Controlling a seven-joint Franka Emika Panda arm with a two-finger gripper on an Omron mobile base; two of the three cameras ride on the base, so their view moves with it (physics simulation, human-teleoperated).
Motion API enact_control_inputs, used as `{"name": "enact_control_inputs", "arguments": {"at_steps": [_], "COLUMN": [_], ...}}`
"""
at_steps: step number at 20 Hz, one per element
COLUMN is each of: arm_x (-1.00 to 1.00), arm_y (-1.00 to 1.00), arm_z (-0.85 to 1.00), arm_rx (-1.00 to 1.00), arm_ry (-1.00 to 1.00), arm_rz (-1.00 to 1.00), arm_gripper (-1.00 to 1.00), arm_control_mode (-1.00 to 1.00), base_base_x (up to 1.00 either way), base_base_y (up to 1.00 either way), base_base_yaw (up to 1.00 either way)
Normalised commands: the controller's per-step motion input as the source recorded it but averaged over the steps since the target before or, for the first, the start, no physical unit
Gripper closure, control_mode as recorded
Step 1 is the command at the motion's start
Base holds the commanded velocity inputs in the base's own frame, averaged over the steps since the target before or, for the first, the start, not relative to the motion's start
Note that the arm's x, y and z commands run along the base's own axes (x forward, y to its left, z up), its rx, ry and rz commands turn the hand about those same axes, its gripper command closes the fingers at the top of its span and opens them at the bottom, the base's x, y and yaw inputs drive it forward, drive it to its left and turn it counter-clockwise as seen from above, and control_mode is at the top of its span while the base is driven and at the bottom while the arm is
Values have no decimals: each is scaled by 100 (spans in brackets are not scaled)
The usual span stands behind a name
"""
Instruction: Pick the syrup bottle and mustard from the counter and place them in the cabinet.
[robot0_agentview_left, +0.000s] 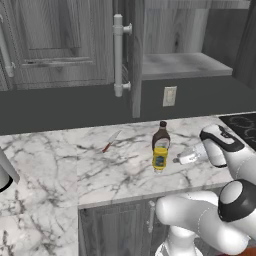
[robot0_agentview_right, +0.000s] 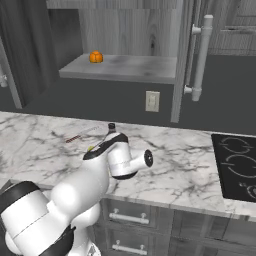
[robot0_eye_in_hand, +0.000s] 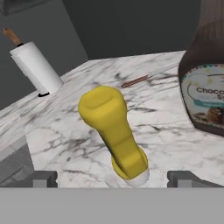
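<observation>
Mustard (robot0_eye_in_hand: 114, 133) lined up for a grasp.
The gripper (robot0_eye_in_hand: 112, 178) is held low with jaws spread wide, so the mustard on the counter (robot0_agentview_left: 60, 165) is framed between them; the syrup (robot0_agentview_left: 160, 136) stands just behind, the cabinet (robot0_agentview_left: 180, 65) open above.

One syrup bottle (robot0_agentview_left: 161, 135), one mustard (robot0_agentview_left: 160, 158), one knife (robot0_agentview_left: 111, 141).

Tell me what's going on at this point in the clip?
The arm has its open gripper lined up on the mustard, fingers on either side, nothing grasped yet. The syrup bottle stands just behind it on the counter. The cabinet above is open, with a small orange thing on its shelf.
</observation>
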Motion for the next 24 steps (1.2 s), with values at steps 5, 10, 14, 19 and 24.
{"name": "enact_control_inputs", "arguments": {"at_steps": [5,10,14,19,24], "arm_x": [0,0,1,2,7], "arm_y": [1,10,17,11,1], "arm_z": [-6,-3,-2,0,0], "arm_rx": [1,0,1,0,0], "arm_ry": [-11,-12,-11,-3,6], "arm_rz": [0,0,0,0,2], "arm_gripper": [-100,-100,-100,-100,-100], "arm_control_mode": [-100,-100,-100,-100,-100], "base_base_x": [0,0,0,0,0], "base_base_y": [0,0,0,0,0], "base_base_yaw": [0,0,0,0,0]}}
